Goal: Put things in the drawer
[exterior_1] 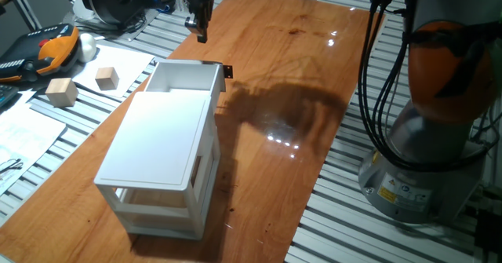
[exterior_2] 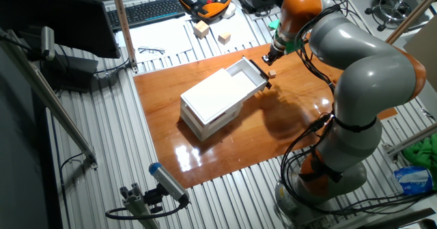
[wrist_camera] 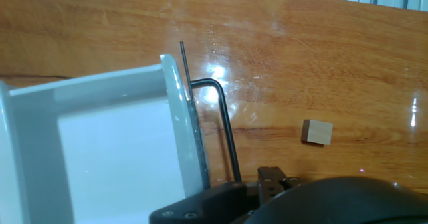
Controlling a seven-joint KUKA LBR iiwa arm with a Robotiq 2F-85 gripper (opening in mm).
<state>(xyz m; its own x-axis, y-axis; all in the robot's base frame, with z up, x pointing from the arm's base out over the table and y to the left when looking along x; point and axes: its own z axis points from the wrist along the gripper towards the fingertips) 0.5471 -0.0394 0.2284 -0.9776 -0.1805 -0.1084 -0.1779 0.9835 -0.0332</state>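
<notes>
Claw [exterior_1: 201, 34] first: it hangs above the far end of the wooden board, just beyond the open drawer [exterior_1: 182, 78], fingers pointing down with nothing seen between them; they stand pressed together, and in one fixed view they read as a single dark tip and in the hand view only the dark housing shows along the bottom edge.

The tiny cube [wrist_camera: 317, 132] is plainest in the hand view, lying flat on the board [wrist_camera: 301, 63], apart from the drawer's front wall and its thin black wire handle [wrist_camera: 224, 127]. In the other fixed view the same cube [exterior_2: 271, 73] is a small tan speck beside the drawer's front corner, near the claw [exterior_2: 270, 58]. In the first fixed view it cannot be made out.

The drawer is pulled out from the top of the white cabinet [exterior_1: 161, 161], its white floor bare.

The arm [exterior_2: 355, 78] arches from its base at the board's edge, orange joints bent, reaching over the board toward the drawer. Two larger wooden blocks [exterior_1: 61, 91] sit off the board on paper.
</notes>
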